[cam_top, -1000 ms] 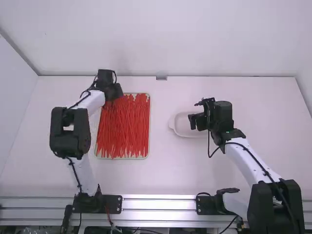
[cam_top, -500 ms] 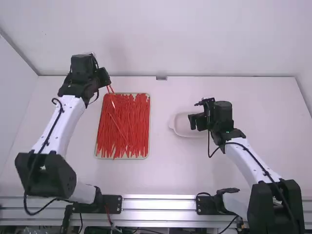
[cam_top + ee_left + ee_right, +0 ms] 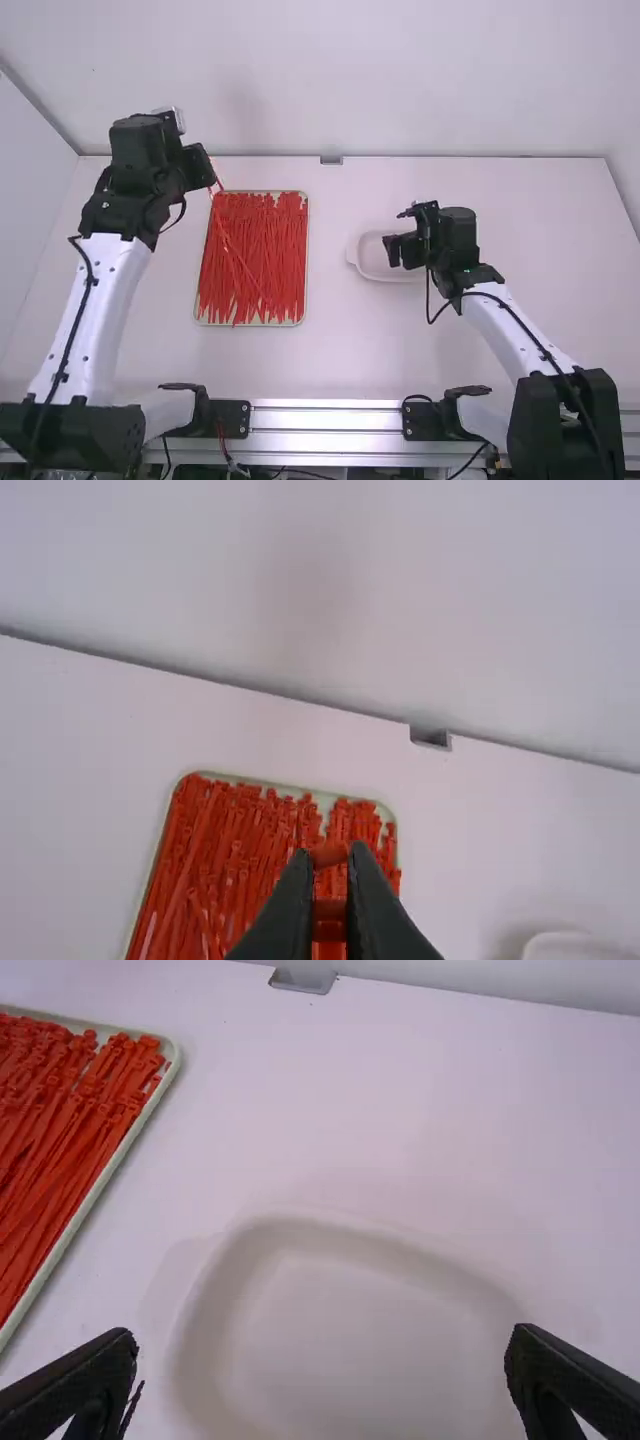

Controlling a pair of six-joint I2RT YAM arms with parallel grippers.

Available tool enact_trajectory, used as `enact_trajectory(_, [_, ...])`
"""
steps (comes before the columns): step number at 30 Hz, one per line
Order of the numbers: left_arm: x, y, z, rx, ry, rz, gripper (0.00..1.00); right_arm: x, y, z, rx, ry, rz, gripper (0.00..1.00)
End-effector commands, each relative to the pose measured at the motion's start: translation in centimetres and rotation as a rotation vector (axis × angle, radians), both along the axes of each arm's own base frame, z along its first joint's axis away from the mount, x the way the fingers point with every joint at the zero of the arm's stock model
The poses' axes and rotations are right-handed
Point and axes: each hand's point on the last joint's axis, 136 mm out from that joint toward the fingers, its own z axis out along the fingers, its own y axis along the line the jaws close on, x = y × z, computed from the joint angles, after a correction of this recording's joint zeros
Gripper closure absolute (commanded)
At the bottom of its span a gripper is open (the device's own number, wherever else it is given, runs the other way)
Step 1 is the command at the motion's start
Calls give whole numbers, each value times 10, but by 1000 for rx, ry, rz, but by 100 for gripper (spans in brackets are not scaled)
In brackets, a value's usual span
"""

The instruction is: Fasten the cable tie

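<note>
My left gripper (image 3: pixel 207 178) is raised above the back left corner of the tray (image 3: pixel 304 262), shut on one red cable tie (image 3: pixel 215 191) that hangs down toward the pile. In the left wrist view the fingers (image 3: pixel 325 854) pinch the red tie (image 3: pixel 326 921), with the pile of red cable ties (image 3: pixel 250 840) below. My right gripper (image 3: pixel 404 247) hovers open over the white bowl (image 3: pixel 378 262), its fingers spread wide on either side of the bowl (image 3: pixel 350 1330), which has nothing in it.
The green-rimmed tray (image 3: pixel 172 1058) full of red ties (image 3: pixel 255 255) lies left of centre. A small grey bracket (image 3: pixel 331 158) sits at the back wall. Bare white table surrounds the tray and the bowl.
The left arm has lifted up and swung leftward from the tray's back edge, carrying one red tie out of the pile. The right arm has stayed still.
</note>
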Motion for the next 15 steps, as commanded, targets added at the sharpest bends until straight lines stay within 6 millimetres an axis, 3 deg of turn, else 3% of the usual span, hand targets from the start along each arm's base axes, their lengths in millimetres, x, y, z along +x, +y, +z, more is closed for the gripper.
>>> enact_trajectory(1, [-6, -7, 4, 0, -6, -37, 99, 7, 4, 12, 12, -24, 9, 2])
enact_trajectory(9, [-18, -15, -3, -14, 39, -79, 99, 6, 5, 12, 16, -20, 14, 2])
enact_trajectory(15, [-33, -15, -24, -12, 142, -84, 99, 3, 11, 13, 42, -16, 49, 2])
